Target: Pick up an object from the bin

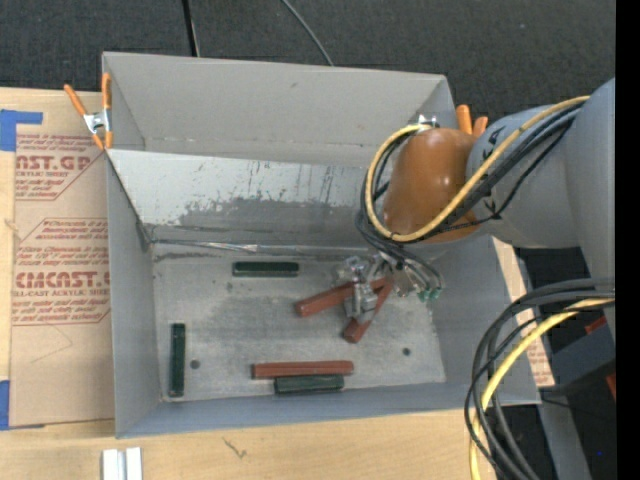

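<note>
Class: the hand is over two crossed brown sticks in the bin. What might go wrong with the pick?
The longer reddish-brown stick and the shorter one meet under the hand, so it might lift both or knock one aside. Cables at the wrist hang close and might snag a stick.

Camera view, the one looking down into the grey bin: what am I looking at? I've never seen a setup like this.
One camera looks down into a grey metal bin from above and slightly to one side. The big grey shape with cables on the right is a robot arm. Its tool is low in the bin, at a longer red-brown stick and a shorter red-brown stick. I cannot tell whether it grips either. Also on the floor: a green stick at the back, a green stick at the left, and a front red-brown stick beside a front green stick.
</note>
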Motion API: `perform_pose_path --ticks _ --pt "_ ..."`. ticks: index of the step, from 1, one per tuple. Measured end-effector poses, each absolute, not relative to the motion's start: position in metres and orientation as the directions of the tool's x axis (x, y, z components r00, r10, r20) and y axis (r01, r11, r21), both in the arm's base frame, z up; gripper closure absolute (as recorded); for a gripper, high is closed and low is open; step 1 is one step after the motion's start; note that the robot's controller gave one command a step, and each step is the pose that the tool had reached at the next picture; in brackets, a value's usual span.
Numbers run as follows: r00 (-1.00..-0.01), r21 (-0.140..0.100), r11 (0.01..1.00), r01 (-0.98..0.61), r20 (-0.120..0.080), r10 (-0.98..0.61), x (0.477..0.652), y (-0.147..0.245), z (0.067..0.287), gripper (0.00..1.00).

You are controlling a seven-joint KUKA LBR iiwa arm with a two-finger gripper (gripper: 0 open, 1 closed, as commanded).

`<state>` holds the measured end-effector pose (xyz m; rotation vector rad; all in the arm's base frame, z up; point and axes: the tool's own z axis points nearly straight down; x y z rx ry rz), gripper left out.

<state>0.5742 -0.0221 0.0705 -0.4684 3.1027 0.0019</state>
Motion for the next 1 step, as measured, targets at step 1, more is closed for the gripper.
perform_pose_path --ticks 1 --pt "-0.960 -0.003 0.960 -0.281 -0.010 -0.281 0.5780 -0.0259 0.2554 1.00"
